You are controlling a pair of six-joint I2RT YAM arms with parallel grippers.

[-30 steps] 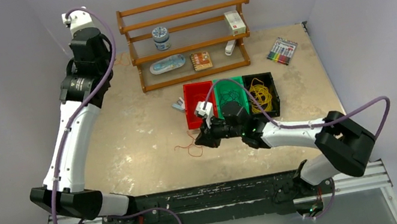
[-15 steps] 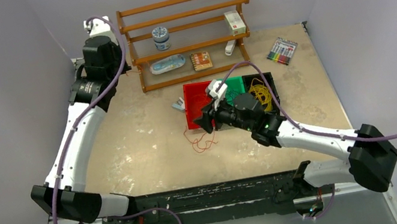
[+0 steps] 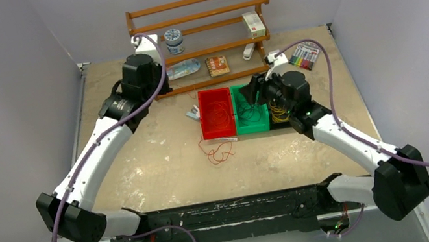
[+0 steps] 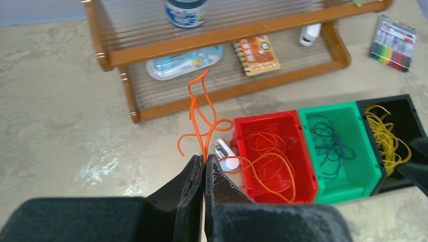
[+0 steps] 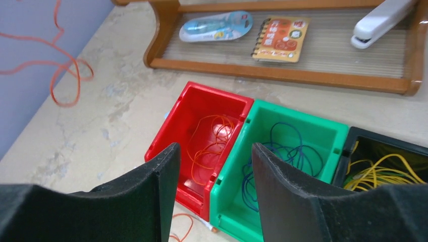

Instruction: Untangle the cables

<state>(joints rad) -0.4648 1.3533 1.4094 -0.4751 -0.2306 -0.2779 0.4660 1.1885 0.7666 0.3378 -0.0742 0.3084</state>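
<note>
Left pincer (image 4: 203, 160) clamps an orange cable (image 4: 202, 146), its lower end lost inside the grip. Right pincer (image 5: 214, 151) gapes, empty, partly hiding the yellow cables (image 5: 376, 174) beneath it.

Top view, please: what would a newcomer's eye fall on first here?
The red bin, green bin and black bin in a row mid-table, holding orange, blue and yellow cables. The left gripper is shut on an orange cable near the rack; the right gripper hangs open over the bins.

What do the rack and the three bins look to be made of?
Rack: likely varnished wood, warm brown with glossy highlights. Red bin, green bin, black bin: probably moulded plastic, uniform colour, smooth and slightly shiny walls.
</note>
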